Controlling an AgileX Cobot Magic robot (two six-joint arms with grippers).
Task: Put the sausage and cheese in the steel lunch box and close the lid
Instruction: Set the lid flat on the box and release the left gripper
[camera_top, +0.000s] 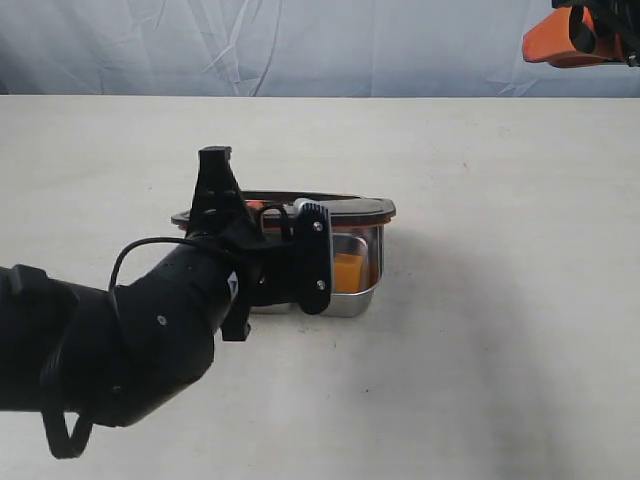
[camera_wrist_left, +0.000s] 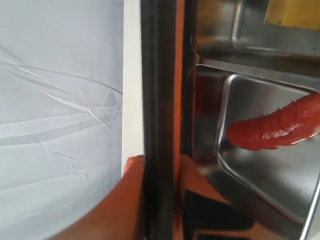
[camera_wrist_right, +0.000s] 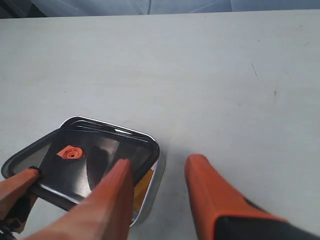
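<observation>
My left gripper (camera_top: 250, 212) is shut on one edge of the dark lid (camera_top: 330, 208), holding it roughly level just above the steel lunch box (camera_top: 355, 300). In the left wrist view the lid's rim (camera_wrist_left: 157, 100) runs between the orange fingers (camera_wrist_left: 131, 200). Below it, the red sausage (camera_wrist_left: 280, 127) lies in one compartment and the yellow cheese (camera_wrist_left: 295, 12) in the other. The cheese (camera_top: 348, 270) shows through the gap under the lid. My right gripper (camera_top: 575, 35) hangs open and empty, high at the far right. From there I see the lid (camera_wrist_right: 95, 160) over the box rim (camera_wrist_right: 155, 182).
The pale table (camera_top: 500, 200) stretches around the box on all sides. A wrinkled grey-blue backdrop (camera_top: 300, 40) closes off the far edge. My left arm's black forearm (camera_top: 130, 340) fills the front left of the exterior view.
</observation>
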